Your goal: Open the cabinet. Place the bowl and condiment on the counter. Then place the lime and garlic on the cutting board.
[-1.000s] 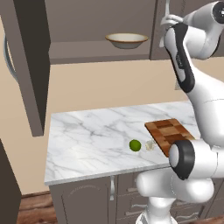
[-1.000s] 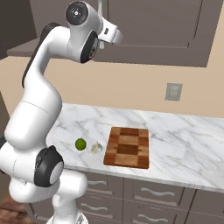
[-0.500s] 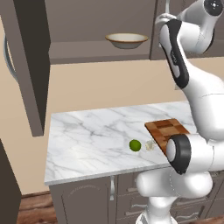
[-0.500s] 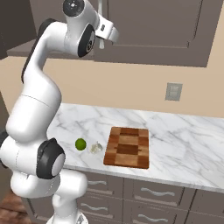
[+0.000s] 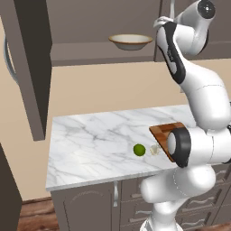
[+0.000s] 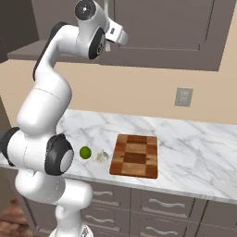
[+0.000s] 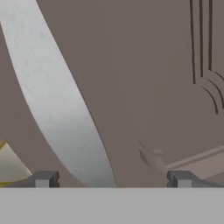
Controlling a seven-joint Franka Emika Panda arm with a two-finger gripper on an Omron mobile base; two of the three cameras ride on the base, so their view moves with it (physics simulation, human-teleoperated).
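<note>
Now the gripper (image 7: 109, 179), jaws spread wide and holding nothing, is pressing closer to the right cabinet (image 7: 144, 87) door's silver handle (image 7: 61, 100) at upper centre, suggesting opening is continuing, while the bowl (image 5: 130, 42) is waiting on the shelf.

Silver handle (image 7: 57, 96) across cabinet (image 7: 148, 65) door, close-up

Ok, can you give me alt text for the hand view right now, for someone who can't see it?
Close against a dark grey-brown panelled cabinet door, its long curved silver handle sweeps diagonally between the open gripper's two dark fingertips. A sliver of a cream, tan-rimmed bowl peeks in at lower left.
</note>
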